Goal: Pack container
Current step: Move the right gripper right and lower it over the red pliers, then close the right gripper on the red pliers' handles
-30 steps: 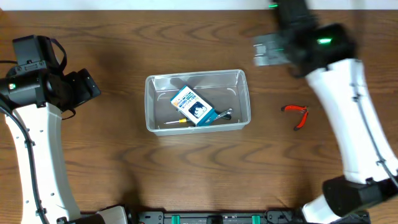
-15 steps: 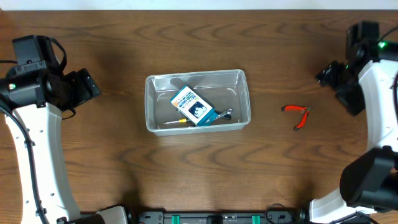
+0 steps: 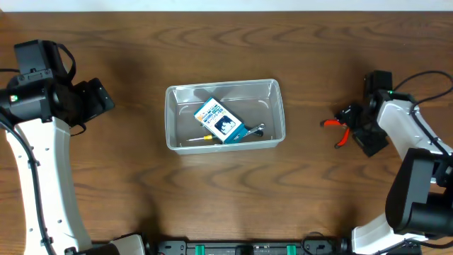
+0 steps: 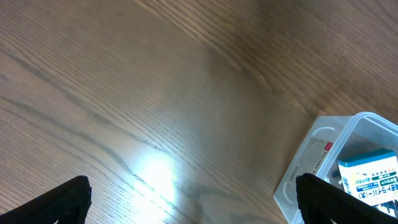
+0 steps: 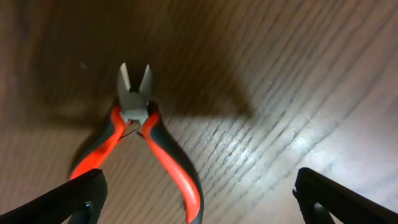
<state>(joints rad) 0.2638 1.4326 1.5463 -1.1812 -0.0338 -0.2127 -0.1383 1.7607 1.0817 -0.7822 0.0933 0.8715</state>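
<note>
Hovering at the bench's right edge, the right gripper (image 5: 199, 198) gapes wide over the pliers (image 5: 134, 112), empty. The left gripper (image 4: 196, 200), near the left edge, gapes empty too.

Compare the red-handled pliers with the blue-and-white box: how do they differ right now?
The pliers lie on the bare table, outside the container; the box lies inside it. The pliers are red, black and grey metal; the box is blue and white print. The open right gripper hovers over the pliers; no gripper is near the box. Both lie flat.
</note>
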